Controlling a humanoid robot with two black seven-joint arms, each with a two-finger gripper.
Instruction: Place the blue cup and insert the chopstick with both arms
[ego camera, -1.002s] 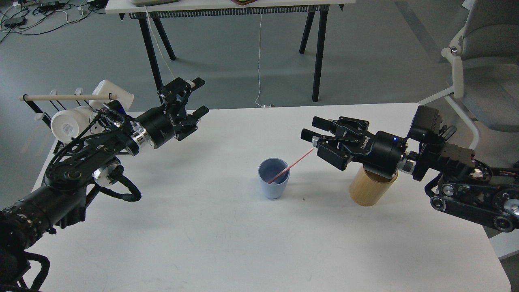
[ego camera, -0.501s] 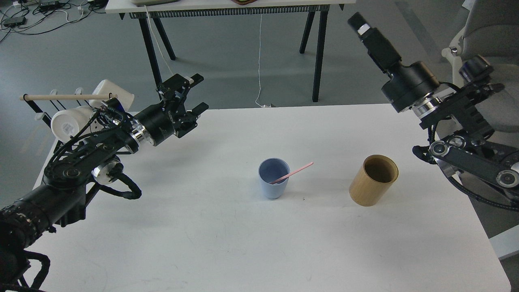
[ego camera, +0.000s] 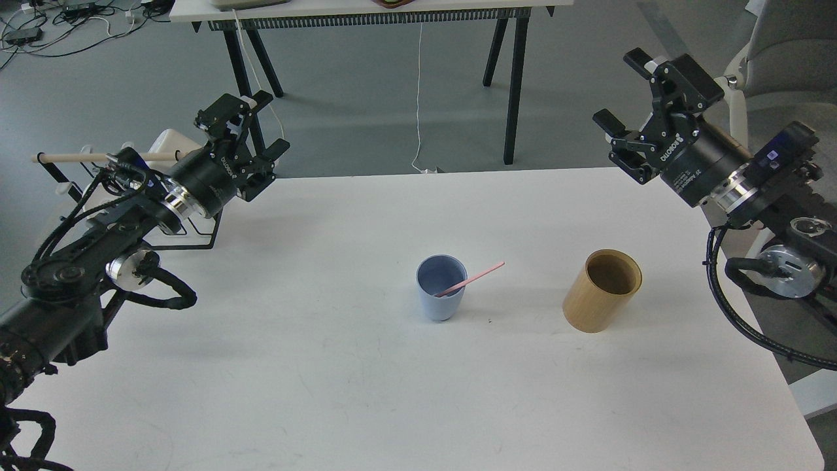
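The pale blue cup (ego camera: 442, 288) stands upright in the middle of the white table (ego camera: 366, 392). The pink chopstick (ego camera: 472, 278) rests in it, leaning over the rim to the right. My left gripper (ego camera: 252, 127) is open and empty, raised at the table's far left edge, well away from the cup. My right gripper (ego camera: 624, 91) is open and empty, raised at the far right, above and behind the table's back corner.
A tan wooden cylinder holder (ego camera: 603, 290) stands to the right of the cup. A rack with a pale wooden rod (ego camera: 85, 157) and a white mug (ego camera: 169, 140) sits at the far left behind my left arm. A chair (ego camera: 778, 59) stands at the back right.
My right gripper let go of the chopstick, which now leans in the cup, and pulled up and back to the right. My left gripper withdrew to the left.
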